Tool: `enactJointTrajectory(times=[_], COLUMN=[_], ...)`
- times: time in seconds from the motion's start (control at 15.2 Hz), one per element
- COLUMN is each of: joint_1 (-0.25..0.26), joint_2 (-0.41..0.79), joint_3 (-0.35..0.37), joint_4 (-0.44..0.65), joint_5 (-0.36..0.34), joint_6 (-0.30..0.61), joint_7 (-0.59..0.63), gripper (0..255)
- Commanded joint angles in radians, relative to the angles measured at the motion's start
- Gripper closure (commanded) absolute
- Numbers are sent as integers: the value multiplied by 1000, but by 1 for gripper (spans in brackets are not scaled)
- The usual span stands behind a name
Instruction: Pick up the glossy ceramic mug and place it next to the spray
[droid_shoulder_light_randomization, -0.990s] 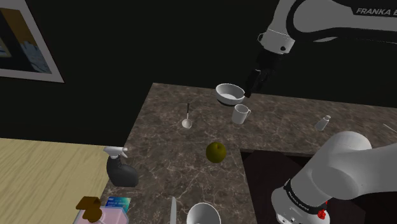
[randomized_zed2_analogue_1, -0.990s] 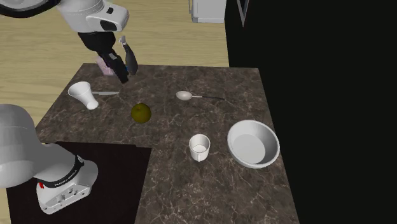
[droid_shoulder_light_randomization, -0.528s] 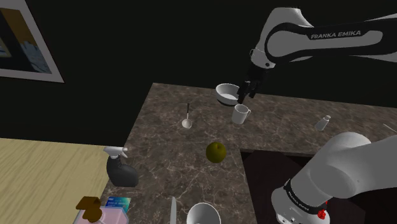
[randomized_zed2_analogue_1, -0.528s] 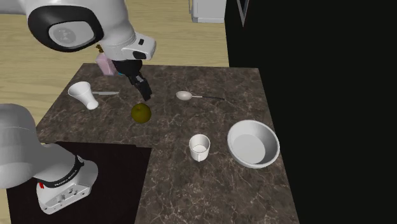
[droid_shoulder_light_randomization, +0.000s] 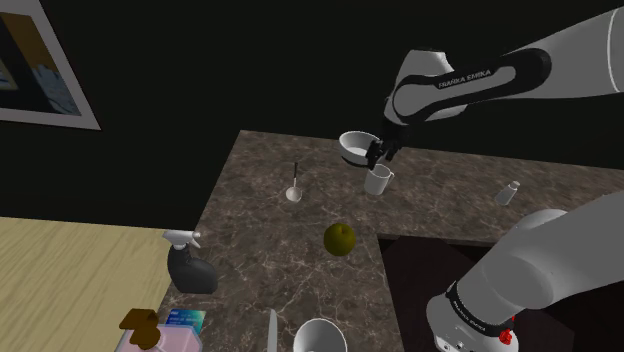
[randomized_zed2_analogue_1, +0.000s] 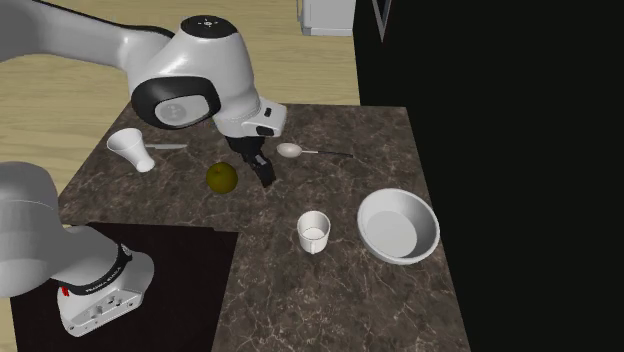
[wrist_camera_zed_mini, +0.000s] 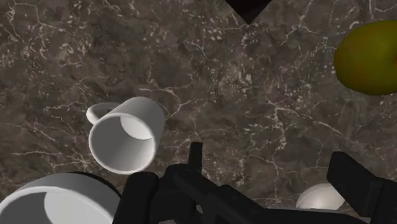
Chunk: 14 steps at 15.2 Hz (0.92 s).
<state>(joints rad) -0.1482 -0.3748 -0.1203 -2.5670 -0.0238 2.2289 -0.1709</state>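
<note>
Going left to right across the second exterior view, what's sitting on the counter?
White cone-shaped cup → green fruit → white mug → white bowl. The spoon overlaps the mug's span, so it is left out.

A dark marbled desk (droid_shoulder_light_randomization: 260, 250) is seen in the shoulder view. On it are set a white mug (droid_shoulder_light_randomization: 377, 182) and bowl (droid_shoulder_light_randomization: 352, 150) at upper centre, a spoon (droid_shoulder_light_randomization: 293, 190) left of them, an olive fruit (droid_shoulder_light_randomization: 340, 238) mid-frame, and a spray bottle (droid_shoulder_light_randomization: 190, 265) at lower left.

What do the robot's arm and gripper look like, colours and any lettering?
The arm is glossy white with rounded links and dark joints; one dark band carries white FRANKA EMIKA lettering. Its base has a small red mark. The gripper is all black, with two slim fingers.
</note>
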Motion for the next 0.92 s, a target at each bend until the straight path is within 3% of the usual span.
enactJointTrajectory(times=[0.0, 0.66, 0.86], joint_1=[-12, -67, -74], joint_2=[68, 438, 495], joint_3=[-12, -79, -81], joint_4=[9, 133, 147], joint_5=[-9, -11, 1], joint_6=[64, 323, 367], joint_7=[-4, -46, -57], gripper=[0, 0, 0])
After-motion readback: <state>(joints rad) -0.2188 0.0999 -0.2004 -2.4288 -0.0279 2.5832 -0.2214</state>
